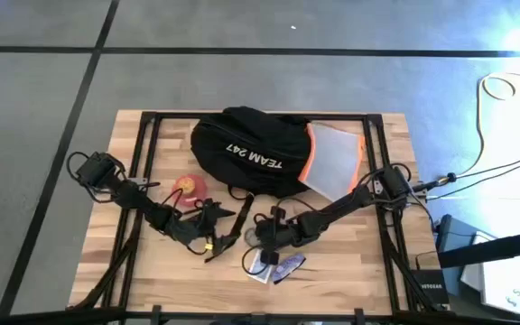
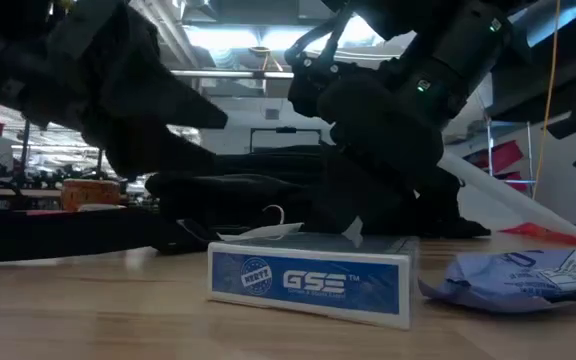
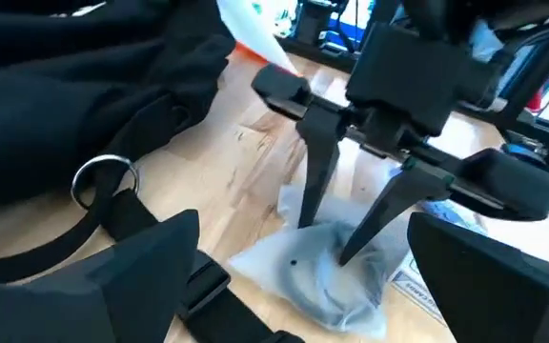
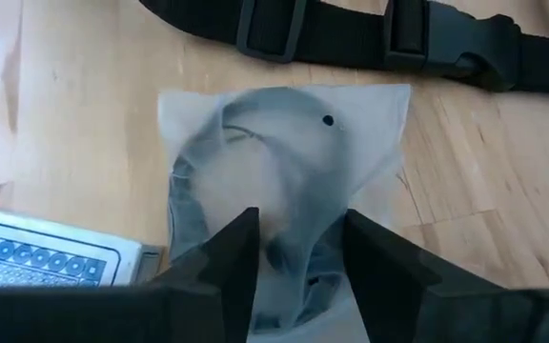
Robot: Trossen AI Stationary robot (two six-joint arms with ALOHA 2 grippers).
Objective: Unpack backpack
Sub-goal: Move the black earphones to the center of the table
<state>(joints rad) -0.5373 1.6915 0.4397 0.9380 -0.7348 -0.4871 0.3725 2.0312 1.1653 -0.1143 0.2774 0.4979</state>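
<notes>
the backpack [image 1: 246,149] lies on its side at the far middle of the wooden table [image 1: 350,271], its white "team 247" lettering facing up, with a grey and orange pouch [image 1: 332,161] against its right end. the backpack's black straps [image 4: 370,33] trail toward the near edge.

just near of the backpack, the right gripper [image 3: 336,243] points down at a frosted plastic bag [image 4: 284,181] holding something dark and round. its 2 fingers [image 4: 227,262] stand a narrow gap apart, their tips on the bag and not closed on it.

the left gripper [image 1: 213,236] sits near of the backpack's left half, beside the straps, its fingers spread wide and holding nothing.

a red round object [image 1: 189,186] rests by the backpack's left end. a blue "gse" box [image 2: 308,283] and a crumpled blue and white packet [image 2: 518,275] lie farther toward the near edge than the bag.
</notes>
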